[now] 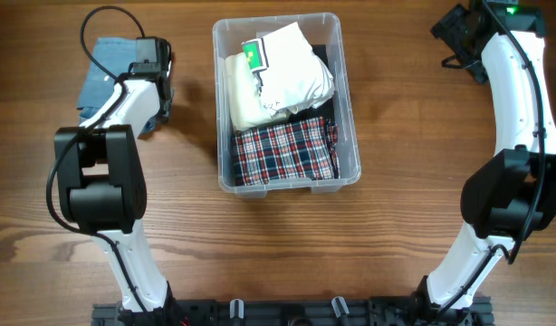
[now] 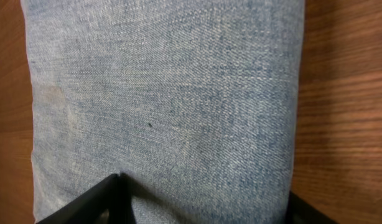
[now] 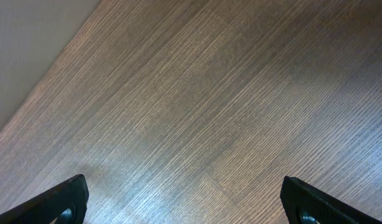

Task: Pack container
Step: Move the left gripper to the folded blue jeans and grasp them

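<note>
The container (image 1: 287,186) sits at upper centre of the overhead view, between my 2 arms. It is clear, thin-walled plastic with rounded corners and a rim. I judge it light and stiff but a bit flexible and slick on its smooth walls, so the rim is the place to pinch it if it must be steadied. It already holds a white folded cloth (image 1: 278,77) at the back and a plaid cloth (image 1: 282,149) toward the front.

My left gripper (image 2: 203,199) is over the folded denim (image 2: 166,93) at upper left of the overhead view, well apart from the bin. Its fingers are part-open and closing, one on the fabric and one just past its edge, grasping nothing. The denim is a faded blue twill with a visible weave, soft, thick and probably grippy. I expect it to sag and unfold unless I take it across the whole fold.

My right gripper (image 3: 185,202) is spread and empty above the bare wood-grain table (image 3: 209,112), at upper right.
</note>
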Controlling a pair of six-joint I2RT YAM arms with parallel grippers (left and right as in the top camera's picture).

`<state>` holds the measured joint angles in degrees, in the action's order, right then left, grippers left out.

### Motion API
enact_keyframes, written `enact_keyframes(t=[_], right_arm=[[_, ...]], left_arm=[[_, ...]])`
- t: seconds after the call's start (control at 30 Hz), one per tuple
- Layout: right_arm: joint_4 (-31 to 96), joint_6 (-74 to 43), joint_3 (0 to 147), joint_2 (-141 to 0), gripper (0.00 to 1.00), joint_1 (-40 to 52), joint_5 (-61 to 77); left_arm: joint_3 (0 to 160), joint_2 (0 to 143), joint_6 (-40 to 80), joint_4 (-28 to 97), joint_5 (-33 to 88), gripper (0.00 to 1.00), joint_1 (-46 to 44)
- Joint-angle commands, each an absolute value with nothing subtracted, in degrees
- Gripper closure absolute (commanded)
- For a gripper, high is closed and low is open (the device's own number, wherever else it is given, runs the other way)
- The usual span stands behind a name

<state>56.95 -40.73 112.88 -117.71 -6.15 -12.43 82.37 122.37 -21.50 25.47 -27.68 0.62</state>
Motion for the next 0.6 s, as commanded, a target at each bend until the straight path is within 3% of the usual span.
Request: enact_keyframes(t=[0.0, 0.1, 0.27, 0.57], right_arm=[[57.0, -41.3, 112.8, -118.5, 0.00, -6.0, -12.1], [57.0, -41.3, 112.8, -118.5, 0.00, -6.0, -12.1], [57.0, -41.3, 112.8, -118.5, 0.00, -6.0, -12.1], [57.0, -41.3, 112.8, -118.5, 0.00, -6.0, -12.1]], left_arm=[[82.0, 124.0, -22.0, 26.6, -29.0, 0.40, 1.7], [82.0, 124.0, -22.0, 26.5, -29.0, 0.55, 1.4], [82.0, 123.3, -21.1, 26.3, -29.1, 0.96, 1.3], [83.0, 108.7, -14.3, 23.3, -25.1, 0.96, 1.4]])
